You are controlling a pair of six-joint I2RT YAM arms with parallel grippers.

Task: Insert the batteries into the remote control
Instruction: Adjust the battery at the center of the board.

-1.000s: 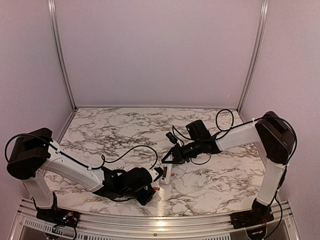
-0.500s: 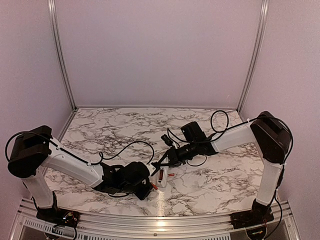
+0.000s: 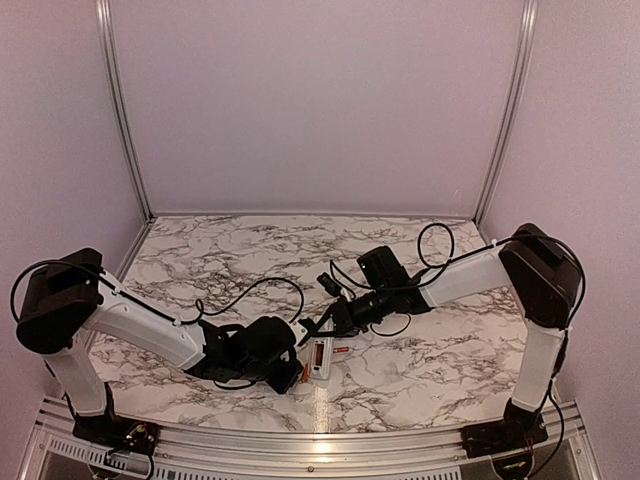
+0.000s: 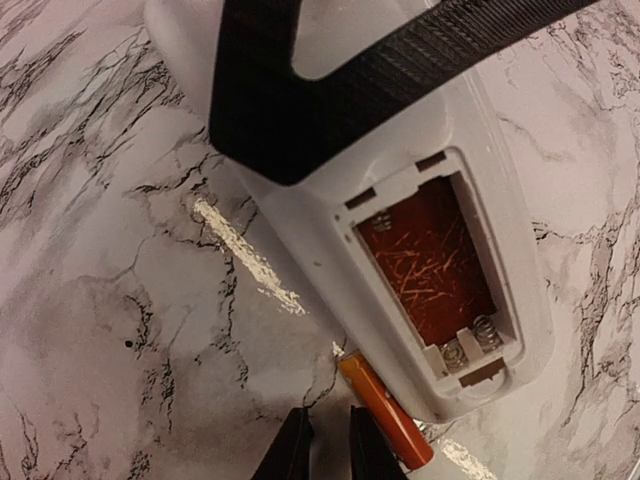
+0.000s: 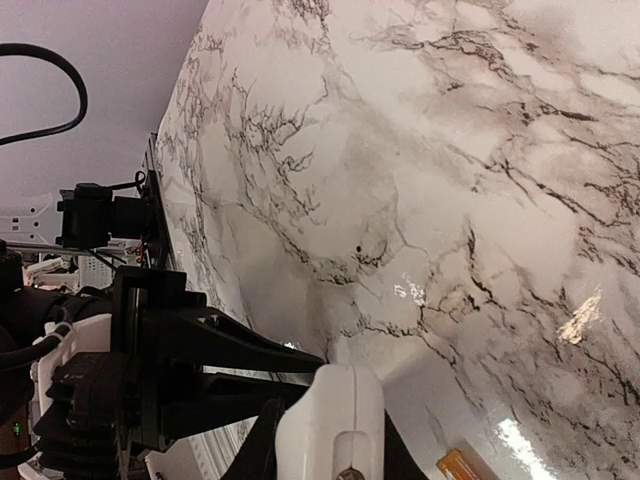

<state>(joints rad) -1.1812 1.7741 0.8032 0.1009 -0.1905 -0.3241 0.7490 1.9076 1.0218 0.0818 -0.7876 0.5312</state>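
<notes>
changed: vs a sec ago the remote (image 3: 320,358) has slid a bit toward 7 o'clock on the table (image 3: 440,360), and the right gripper (image 5: 327,445) came along w/ it. The left arm's black wrist block now sits slightly further from the near edge.
remote now: approx 6 o'clock from table centre, back side up. The recess (image 4: 430,260) is open and red inside, w/ springs (image 4: 470,345) showing at its near end.
right jaws: clamped on the remote's far end, at 12 o'clock.
left jaws: left gripper (image 4: 330,450) is pretty much closed, w/ only a sliver of gap and nothing in it. Its tips are near the remote's 7 o'clock corner.
first battery (image 4: 385,425): flat on the table, right against the remote's long edge by the spring end and just beside a left fingertip.
second battery (image 3: 342,350): on the table at the remote's 3 o'clock, close but apart.
right wrist view: orange bit at the bottom edge, can't tell which battery.
count: 1 remote, 2 batteries, 2 springs, 2 arms.
</notes>
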